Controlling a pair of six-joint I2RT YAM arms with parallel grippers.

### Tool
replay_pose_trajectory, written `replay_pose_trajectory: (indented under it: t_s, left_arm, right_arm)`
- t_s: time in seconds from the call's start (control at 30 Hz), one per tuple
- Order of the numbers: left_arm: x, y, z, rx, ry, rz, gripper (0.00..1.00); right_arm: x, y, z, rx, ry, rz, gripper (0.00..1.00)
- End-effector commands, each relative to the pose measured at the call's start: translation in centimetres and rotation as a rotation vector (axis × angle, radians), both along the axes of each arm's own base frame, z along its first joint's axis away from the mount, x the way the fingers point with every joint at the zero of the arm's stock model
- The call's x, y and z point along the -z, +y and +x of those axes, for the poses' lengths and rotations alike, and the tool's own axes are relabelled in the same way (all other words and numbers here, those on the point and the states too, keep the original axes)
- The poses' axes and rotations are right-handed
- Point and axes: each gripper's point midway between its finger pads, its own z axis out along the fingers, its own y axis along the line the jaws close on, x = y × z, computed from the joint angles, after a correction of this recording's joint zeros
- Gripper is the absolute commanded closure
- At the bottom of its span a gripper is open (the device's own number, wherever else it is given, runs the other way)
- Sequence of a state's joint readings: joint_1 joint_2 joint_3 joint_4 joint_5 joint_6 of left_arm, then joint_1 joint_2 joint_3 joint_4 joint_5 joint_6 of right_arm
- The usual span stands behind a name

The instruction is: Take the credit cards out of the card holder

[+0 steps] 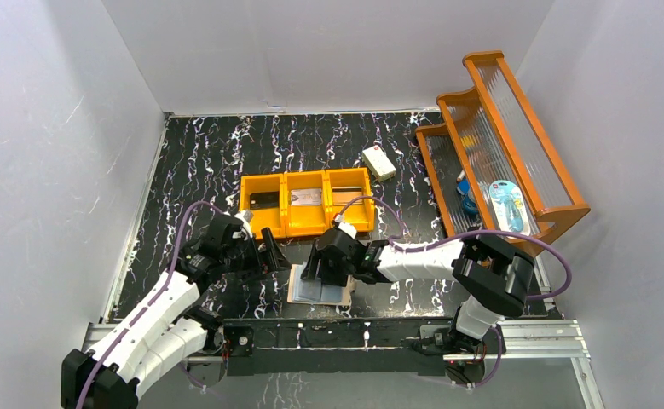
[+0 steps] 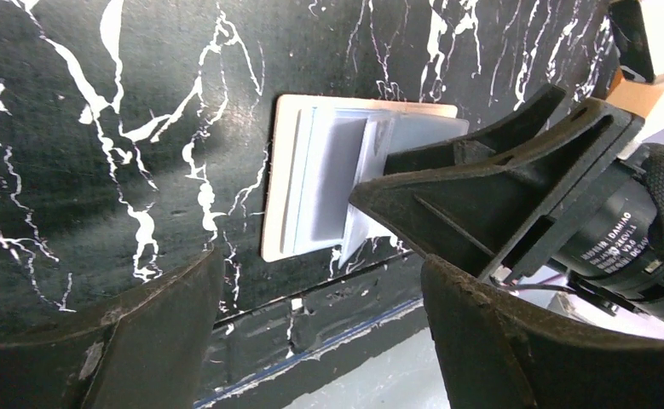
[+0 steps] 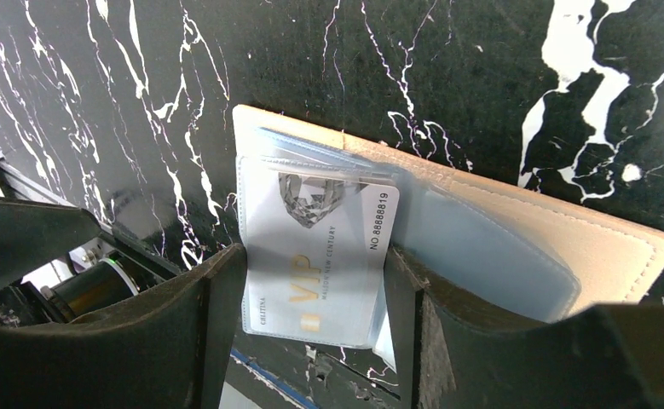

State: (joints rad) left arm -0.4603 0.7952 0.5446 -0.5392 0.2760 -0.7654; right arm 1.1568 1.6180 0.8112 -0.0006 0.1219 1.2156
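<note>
The card holder [image 1: 296,292] lies open at the table's near edge, peach outside [image 3: 601,247] with pale blue-grey pockets [image 2: 290,187]. A silver-grey credit card [image 3: 320,256] marked VIP sits in a clear pocket leaf. My right gripper [image 1: 326,271] [image 3: 311,264] comes down over the holder. Its jaws stand wide and press against both long edges of that leaf. One of its fingers [image 2: 464,183] covers the holder's right half in the left wrist view. My left gripper [image 1: 270,253] [image 2: 320,341] hovers open and empty just left of the holder. More cards lie in the orange bin: a dark one [image 1: 264,199] and a silver one [image 1: 308,197].
The orange three-compartment bin [image 1: 304,225] stands just behind both grippers. A white box [image 1: 378,162] lies further back. An orange shelf rack [image 1: 499,136] with small items fills the right side. The table's front edge and metal rail run right below the holder.
</note>
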Motion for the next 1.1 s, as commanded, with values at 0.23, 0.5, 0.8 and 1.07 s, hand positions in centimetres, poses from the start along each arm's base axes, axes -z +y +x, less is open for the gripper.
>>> replay_pose_trajectory:
  t_s: [0.23, 0.5, 0.8, 1.07]
  left_arm:
    - [-0.1, -1.1, -0.9, 0.010, 0.069, -0.070, 0.17]
    - [-0.2, -1.2, -0.9, 0.011, 0.072, -0.071, 0.17]
    - [-0.4, -1.1, -0.8, 0.002, 0.069, -0.068, 0.18]
    - [-2.9, 2.7, 0.9, -0.194, -0.056, 0.067, 0.18]
  right_arm:
    - [1.3, 0.1, -0.7, -0.043, 0.051, -0.071, 0.33]
    - [0.6, 0.5, -0.9, -0.047, 0.055, 0.005, 0.29]
    - [1.0, -0.1, -0.3, -0.026, 0.056, -0.057, 0.30]
    - [0.6, -1.0, 0.8, 0.005, -0.009, -0.268, 0.27]
